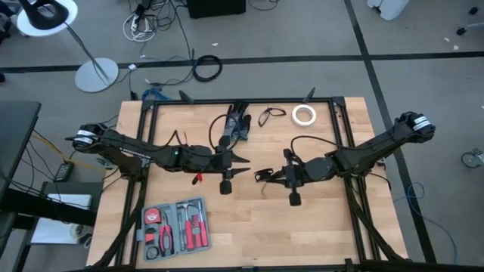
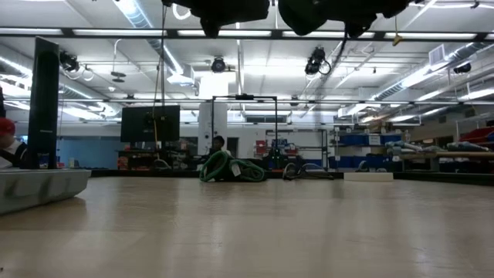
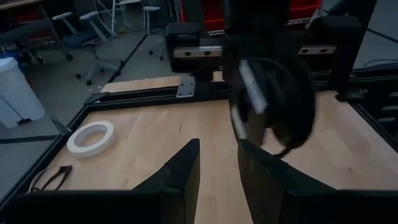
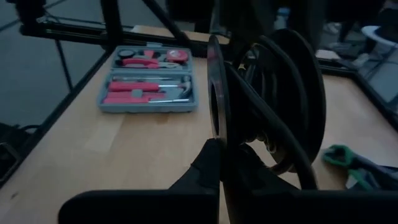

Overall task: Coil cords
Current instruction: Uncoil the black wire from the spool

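cord bundle (image 4: 280, 106), black coiled puck, pinched edge-on in right gripper (image 1: 266, 175), jaws clamped tight on it, lifted off table (image 1: 302, 227), likely so coil keeps shape. left gripper (image 1: 240, 164) just beside, fingers spread, empty, facing bundle, probably poised to catch tail. pair of eyeglasses (image 1: 271, 115) well beyond both, near tape roll (image 1: 304, 115). no readable writing.
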Tool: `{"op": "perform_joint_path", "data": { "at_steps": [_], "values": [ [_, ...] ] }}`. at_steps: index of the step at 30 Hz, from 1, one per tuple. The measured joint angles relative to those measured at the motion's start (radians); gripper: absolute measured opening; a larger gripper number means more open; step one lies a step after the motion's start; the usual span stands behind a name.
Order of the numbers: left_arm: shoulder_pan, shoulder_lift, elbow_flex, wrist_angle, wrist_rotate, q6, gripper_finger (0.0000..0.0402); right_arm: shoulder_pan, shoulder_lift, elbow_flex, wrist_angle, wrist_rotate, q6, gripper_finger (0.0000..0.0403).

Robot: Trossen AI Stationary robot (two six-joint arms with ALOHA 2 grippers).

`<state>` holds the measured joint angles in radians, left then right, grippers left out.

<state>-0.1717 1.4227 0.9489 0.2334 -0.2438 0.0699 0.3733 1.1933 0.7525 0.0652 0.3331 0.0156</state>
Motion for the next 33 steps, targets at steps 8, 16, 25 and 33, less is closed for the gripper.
{"op": "perform_joint_path", "data": {
  "at_steps": [8, 16, 25, 33],
  "values": [
    [-0.014, 0.004, 0.005, -0.026, -0.025, 0.006, 0.0112, -0.001, 0.001, 0.0, 0.017, 0.005, -0.001, 0.0],
    [-0.013, 0.01, 0.005, -0.004, -0.055, 0.003, 0.0112, -0.009, 0.002, 0.0, 0.065, -0.018, -0.021, 0.0],
    [-0.016, 0.011, 0.005, 0.033, -0.053, 0.002, 0.0112, -0.038, 0.056, 0.0, 0.123, -0.056, -0.02, 0.0],
    [-0.02, 0.01, 0.005, 0.036, -0.053, 0.005, 0.0112, -0.051, 0.083, -0.001, 0.168, -0.065, -0.036, 0.0]
  ]
}}
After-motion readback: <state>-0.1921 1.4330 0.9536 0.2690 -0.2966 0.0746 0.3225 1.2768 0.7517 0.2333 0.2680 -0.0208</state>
